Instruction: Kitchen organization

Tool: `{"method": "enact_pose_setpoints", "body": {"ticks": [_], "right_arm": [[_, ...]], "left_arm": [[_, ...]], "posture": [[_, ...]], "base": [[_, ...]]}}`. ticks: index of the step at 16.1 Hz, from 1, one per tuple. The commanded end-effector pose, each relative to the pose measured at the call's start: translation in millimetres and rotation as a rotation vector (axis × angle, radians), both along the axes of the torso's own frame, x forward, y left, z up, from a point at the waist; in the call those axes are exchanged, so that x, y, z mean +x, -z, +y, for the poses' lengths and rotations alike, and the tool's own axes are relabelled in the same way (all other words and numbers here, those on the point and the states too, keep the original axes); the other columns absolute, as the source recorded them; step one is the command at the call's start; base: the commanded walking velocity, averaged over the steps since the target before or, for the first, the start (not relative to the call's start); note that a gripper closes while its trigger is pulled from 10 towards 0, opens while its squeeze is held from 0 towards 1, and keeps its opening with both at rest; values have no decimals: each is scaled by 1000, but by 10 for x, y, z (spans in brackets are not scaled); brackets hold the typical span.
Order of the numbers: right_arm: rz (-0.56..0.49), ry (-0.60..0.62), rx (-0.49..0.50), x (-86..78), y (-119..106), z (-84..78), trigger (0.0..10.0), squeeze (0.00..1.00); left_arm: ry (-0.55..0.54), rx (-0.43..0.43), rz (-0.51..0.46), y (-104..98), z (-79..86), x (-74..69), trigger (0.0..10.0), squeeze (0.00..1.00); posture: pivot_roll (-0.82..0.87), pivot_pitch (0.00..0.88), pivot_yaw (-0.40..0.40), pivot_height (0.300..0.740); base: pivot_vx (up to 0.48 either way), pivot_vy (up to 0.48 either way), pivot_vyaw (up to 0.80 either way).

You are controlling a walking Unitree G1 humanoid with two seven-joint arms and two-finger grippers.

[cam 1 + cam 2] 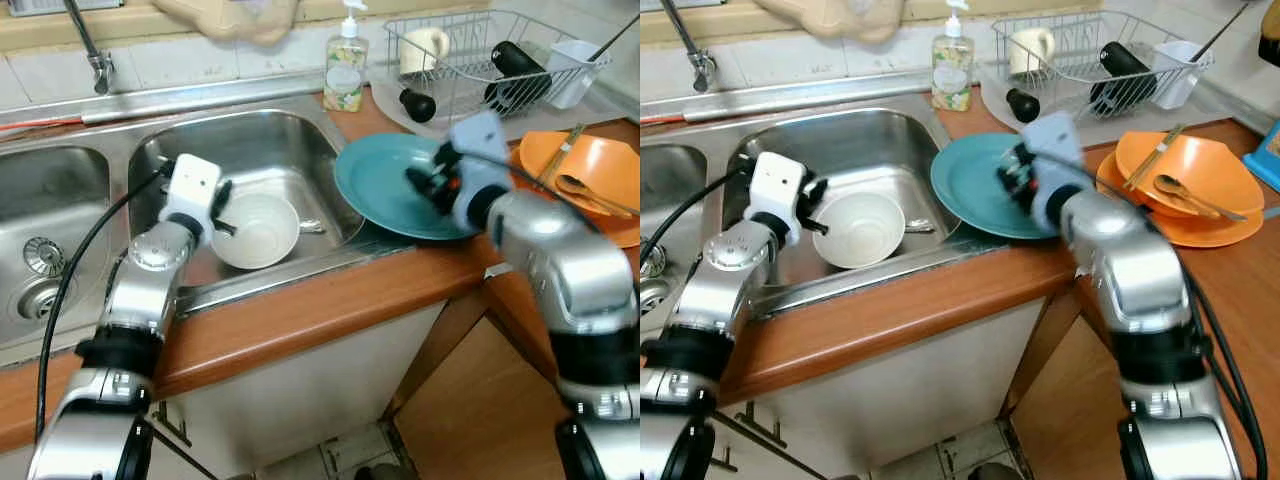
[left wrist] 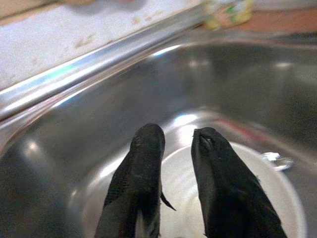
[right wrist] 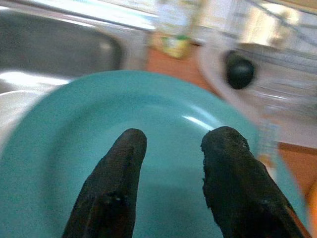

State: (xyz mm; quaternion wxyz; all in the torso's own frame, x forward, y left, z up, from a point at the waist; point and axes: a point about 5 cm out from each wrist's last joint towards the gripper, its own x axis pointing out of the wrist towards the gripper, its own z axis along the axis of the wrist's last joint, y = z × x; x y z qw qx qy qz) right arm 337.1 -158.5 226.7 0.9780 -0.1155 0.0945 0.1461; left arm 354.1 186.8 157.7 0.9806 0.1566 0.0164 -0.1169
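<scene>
1. The left gripper (image 2: pixel 171 163) hangs over the left rim of a round white ceramic bowl (image 1: pixel 262 232) in the right basin of the stainless steel double sink (image 1: pixel 250 140); its two black fingers (image 2: pixel 141 183) stand slightly parted with nothing between them.
2. The right gripper (image 3: pixel 171 158) hovers above a broad teal plate (image 1: pixel 380 185), fingers spread and empty; the plate lies partly on the brown wooden counter (image 1: pixel 330 305) and juts over the sink's edge.
3. A small metal piece (image 1: pixel 310 227) lies just beside the bowl on the basin floor; what it is cannot be told.
4. Behind the plate stand a clear soap pump bottle (image 1: pixel 346 62) and a silver wire dish rack (image 1: pixel 480 55) holding a cream mug (image 1: pixel 425 47), a black bottle (image 1: pixel 515 62) and a white cup (image 1: pixel 578 68).
5. To the right, stacked orange plates (image 1: pixel 1200 180) carry chopsticks (image 1: pixel 1155 157) and a spoon (image 1: pixel 1185 192).
6. The right wrist view is blurred, and a dark round object (image 1: pixel 417 104) by the rack is unclear.
</scene>
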Motion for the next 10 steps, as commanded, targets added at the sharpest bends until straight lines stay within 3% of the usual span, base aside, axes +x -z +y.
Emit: {"method": "enact_pose_setpoints", "body": {"ticks": [1, 4, 5, 6, 10], "right_arm": [[7, 48, -2, 28, -10, -66, 10000, 1000], [31, 146, -9, 144, -8, -168, 10000, 1000], [53, 190, -2, 176, 10, -200, 10000, 827], [107, 230, 14, 209, 59, -228, 10000, 0], [172, 289, 29, 264, 168, -276, 10000, 0]], "left_arm": [[35, -4, -4, -40, -56, -14, 10000, 1000], [154, -17, -30, -125, -193, -185, 10000, 1000], [229, -35, -20, -137, -254, -255, 10000, 0], [314, -88, -16, -165, -330, -339, 10000, 0], [490, -73, 13, -201, -463, -514, 10000, 0]], "posture": [[-151, 0, 28, 740], [-144, 0, 22, 740], [-139, 0, 19, 740], [-137, 0, 17, 740], [-132, 0, 13, 740]], "base": [[0, 0, 0], [0, 0, 0], [0, 0, 0], [0, 0, 0], [0, 0, 0]]}}
